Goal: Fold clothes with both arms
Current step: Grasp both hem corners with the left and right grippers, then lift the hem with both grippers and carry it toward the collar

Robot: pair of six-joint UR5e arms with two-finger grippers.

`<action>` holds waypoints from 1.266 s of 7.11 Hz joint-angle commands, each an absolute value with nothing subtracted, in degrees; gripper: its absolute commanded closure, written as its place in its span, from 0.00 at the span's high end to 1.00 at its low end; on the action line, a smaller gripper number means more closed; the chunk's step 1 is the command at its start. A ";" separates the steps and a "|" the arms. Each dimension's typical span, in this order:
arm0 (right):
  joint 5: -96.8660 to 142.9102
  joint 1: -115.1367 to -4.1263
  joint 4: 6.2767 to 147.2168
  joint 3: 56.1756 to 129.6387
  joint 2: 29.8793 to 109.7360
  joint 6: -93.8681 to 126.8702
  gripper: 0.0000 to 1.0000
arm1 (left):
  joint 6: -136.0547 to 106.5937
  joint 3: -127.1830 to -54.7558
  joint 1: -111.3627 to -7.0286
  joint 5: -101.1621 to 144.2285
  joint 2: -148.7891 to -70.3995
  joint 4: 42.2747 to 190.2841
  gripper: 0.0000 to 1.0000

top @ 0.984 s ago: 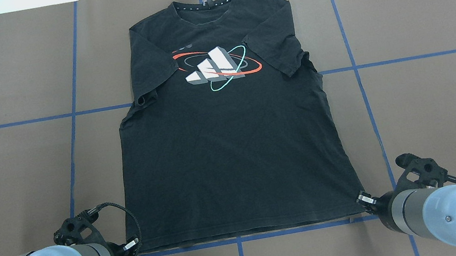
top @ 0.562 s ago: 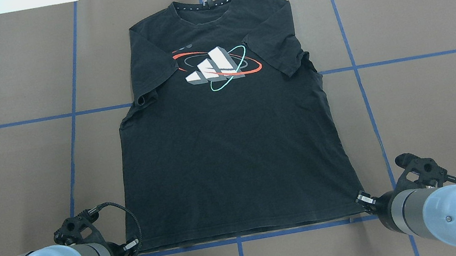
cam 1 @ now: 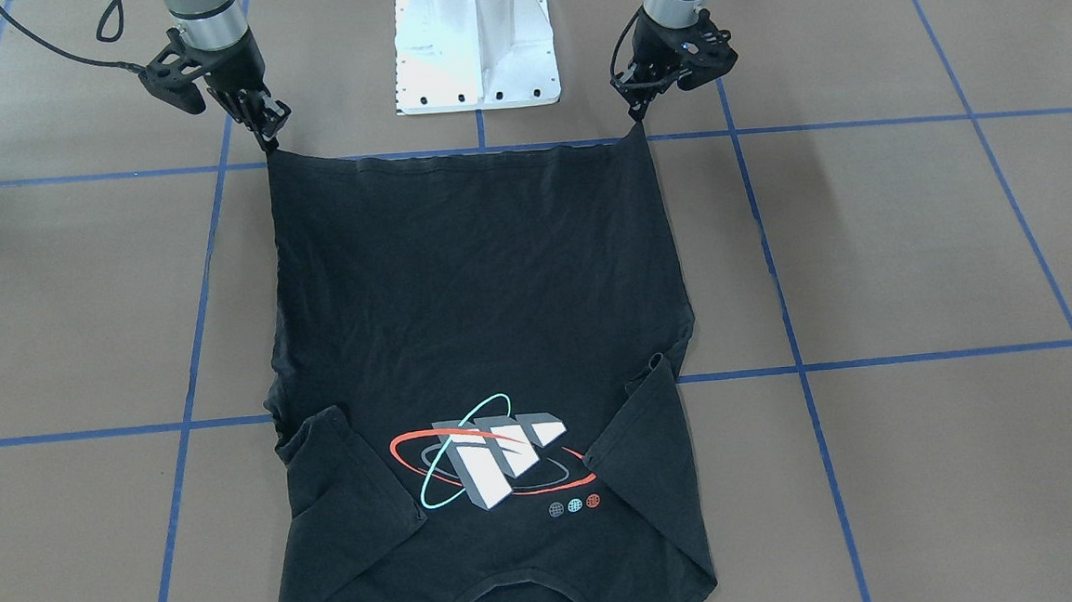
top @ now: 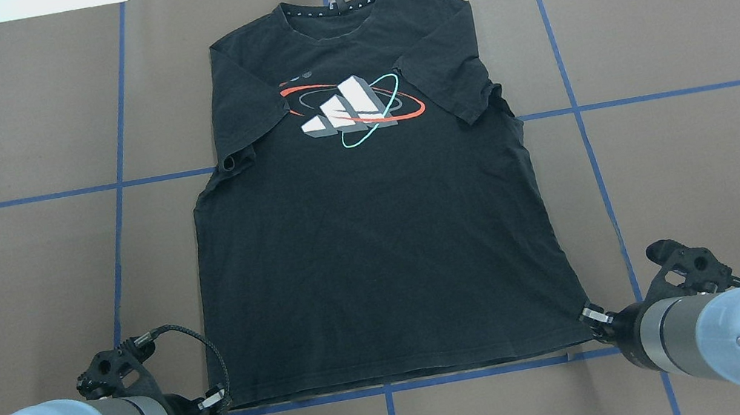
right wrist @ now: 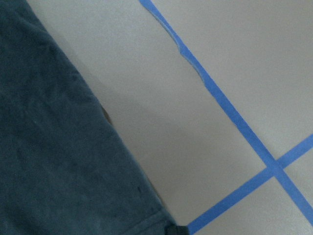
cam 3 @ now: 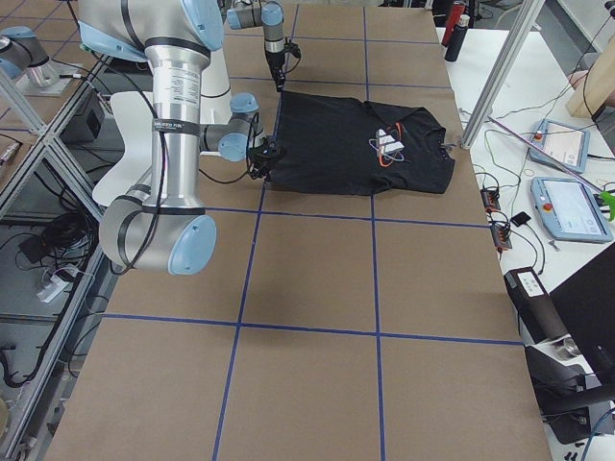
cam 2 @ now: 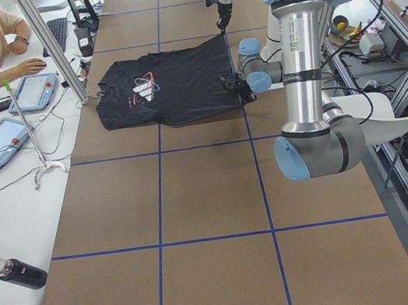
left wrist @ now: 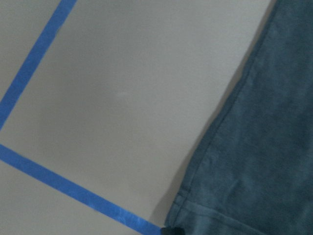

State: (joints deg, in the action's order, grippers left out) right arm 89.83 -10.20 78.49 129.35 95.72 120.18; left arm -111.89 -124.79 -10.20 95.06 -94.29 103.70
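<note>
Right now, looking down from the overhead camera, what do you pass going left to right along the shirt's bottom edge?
left gripper → black T-shirt → right gripper

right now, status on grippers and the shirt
Both shut on T-shirt hem corners: left gripper, right gripper. Logo up, sleeves folded in. Nothing lying on it.

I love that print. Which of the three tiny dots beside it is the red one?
The end dot nearest the folded-in sleeve on the robot's left side; the middle dot is cyan, the far dot grey.
</note>
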 commanded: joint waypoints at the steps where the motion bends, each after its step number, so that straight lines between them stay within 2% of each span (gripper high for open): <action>1: 92.54 -10.81 78.49 133.39 98.77 120.15 0.00 | -112.23 -132.06 -10.20 95.62 -90.29 103.54 0.00; 3: 97.10 -10.64 78.40 137.80 101.68 120.15 0.00 | -112.67 -137.09 -9.76 96.32 -87.29 103.27 0.00; 6: 101.33 -10.37 78.49 139.48 101.87 120.15 0.00 | -112.68 -139.73 -9.40 100.79 -86.75 102.92 0.00; 9: 107.73 -22.11 78.75 139.23 100.55 119.53 0.00 | -105.96 -139.67 -18.07 102.48 -90.94 102.57 0.00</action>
